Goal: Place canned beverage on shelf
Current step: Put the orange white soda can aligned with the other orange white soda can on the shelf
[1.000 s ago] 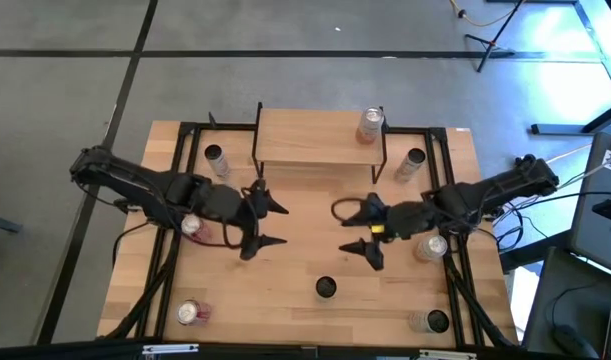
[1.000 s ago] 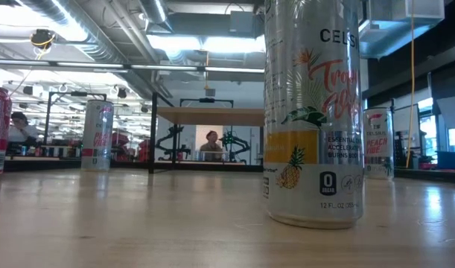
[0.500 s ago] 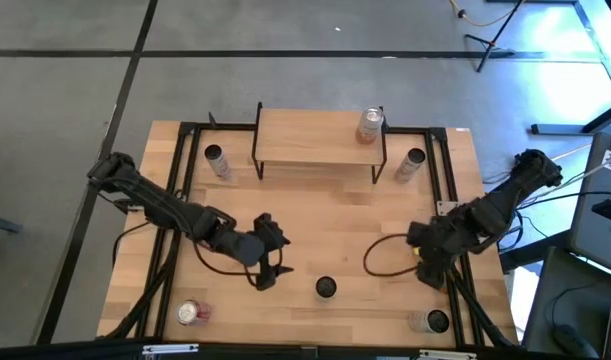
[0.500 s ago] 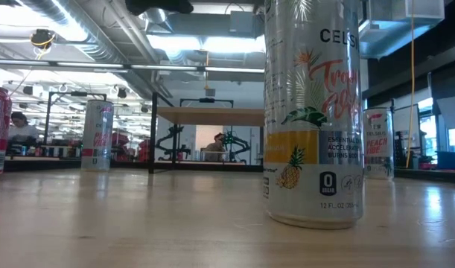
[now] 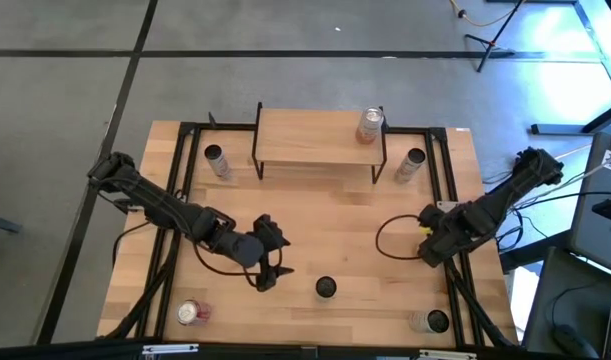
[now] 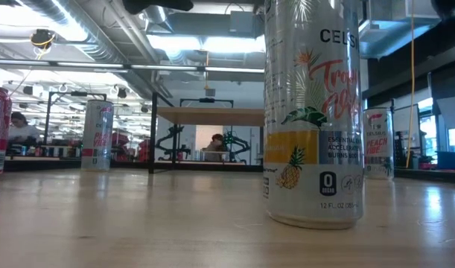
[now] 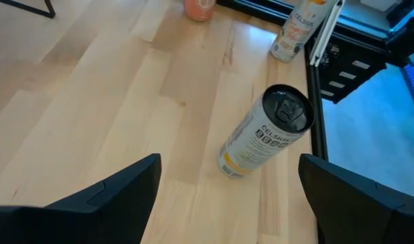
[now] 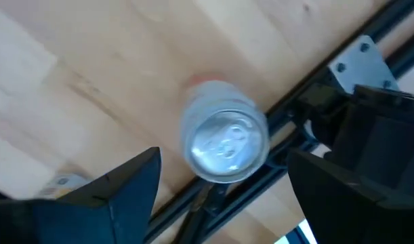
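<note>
The shelf (image 5: 320, 140) stands at the table's far middle on thin black legs, with one can (image 5: 370, 125) upright on its right end. My left gripper (image 5: 277, 256) is open, just left of a dark-topped can (image 5: 326, 288) that stands upright on the table; the can (image 7: 264, 139) shows ahead of the fingers and apart from them. My right gripper (image 5: 437, 243) is open and points down over a silver-topped can (image 8: 225, 141), which stands beside the right black rail. Its fingers stand on either side above the can.
More cans stand on the table: far left (image 5: 217, 160), far right (image 5: 413, 163), near left (image 5: 192, 313) and near right (image 5: 432, 321). Black frame rails (image 5: 455, 290) run along both sides. The dark-topped can (image 6: 313, 112) stands large right of the middle in the low view.
My left gripper has gone toward the table's near edge and a little right, toward the dark-topped can, then held still. My right gripper has gone toward the table's right edge and tipped down over the silver-topped can by the rail.
</note>
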